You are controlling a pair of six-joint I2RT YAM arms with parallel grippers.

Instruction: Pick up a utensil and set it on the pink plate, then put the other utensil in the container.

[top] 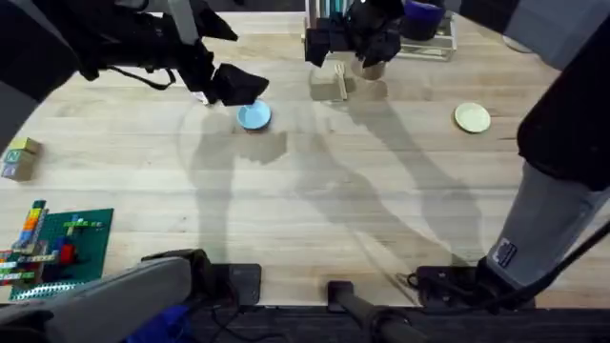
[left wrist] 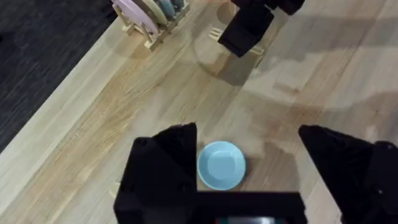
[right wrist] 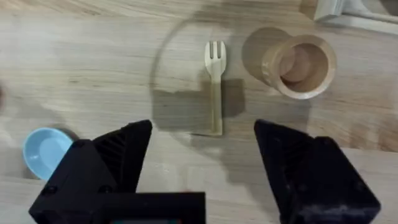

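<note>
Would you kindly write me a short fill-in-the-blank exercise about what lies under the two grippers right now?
1. The right gripper hangs open over a wooden ____.
2. The fork lies flat on the table beside the brown ____.
3. The plate under the open left gripper is light ____ in colour.
4. The cup holds ____ utensils.

Missing words: fork; cup; blue; no

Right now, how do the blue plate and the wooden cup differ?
The blue plate is light blue, flat and shallow; the wooden cup is brown, tall-walled and deep. The plate sits alone under the left gripper; the cup stands beside the wooden fork. Both are round, empty and rest on the table.
</note>
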